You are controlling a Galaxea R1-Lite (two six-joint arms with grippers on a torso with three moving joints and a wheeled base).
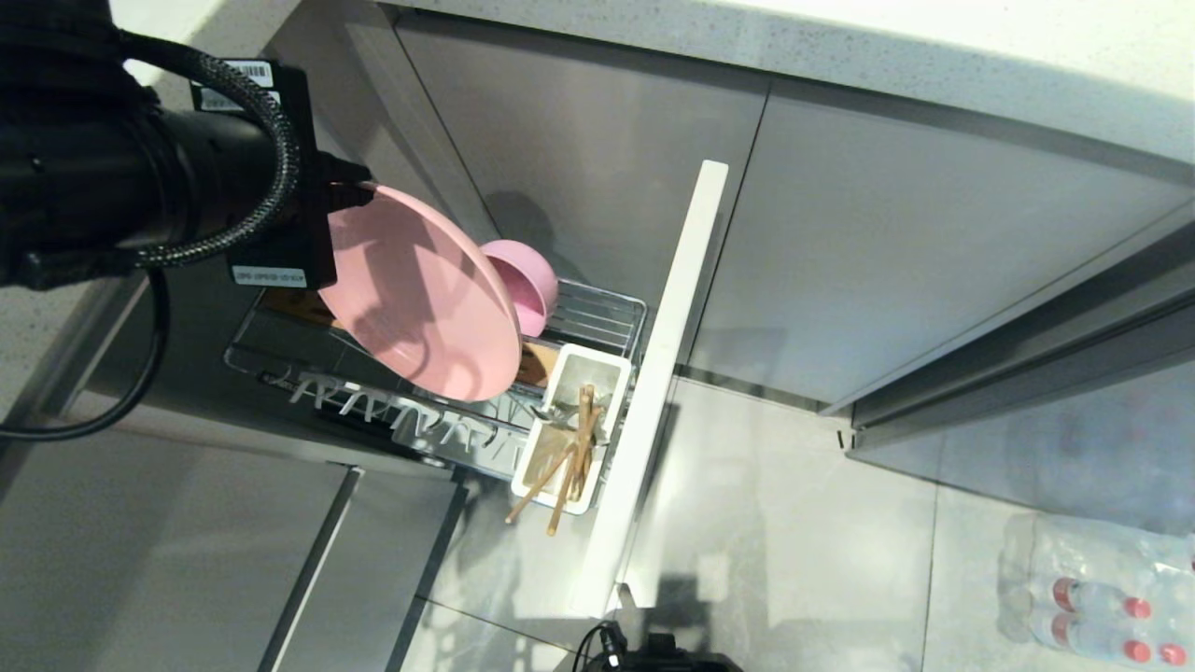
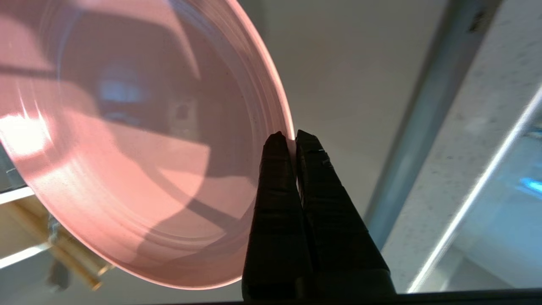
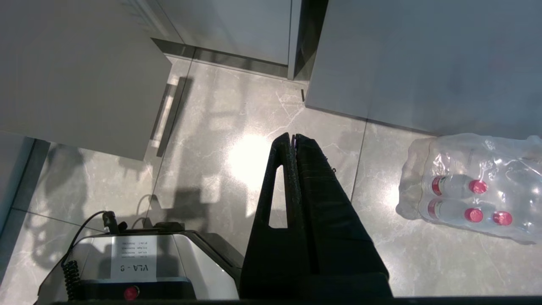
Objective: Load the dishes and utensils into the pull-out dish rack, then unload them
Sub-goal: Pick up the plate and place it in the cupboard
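The rack (image 1: 597,317) is pulled out from the cabinet. The plate (image 1: 420,294) is held tilted above the rack's left part, its rim pinched between the closed jaws of the left gripper (image 2: 292,137). The bowl (image 1: 527,280) is seen on the rack just beyond the plate. Chopsticks (image 1: 569,462) are stood in the cup (image 1: 569,429) at the rack's front. The right gripper (image 3: 293,137) is parked over the floor, jaws closed on nothing.
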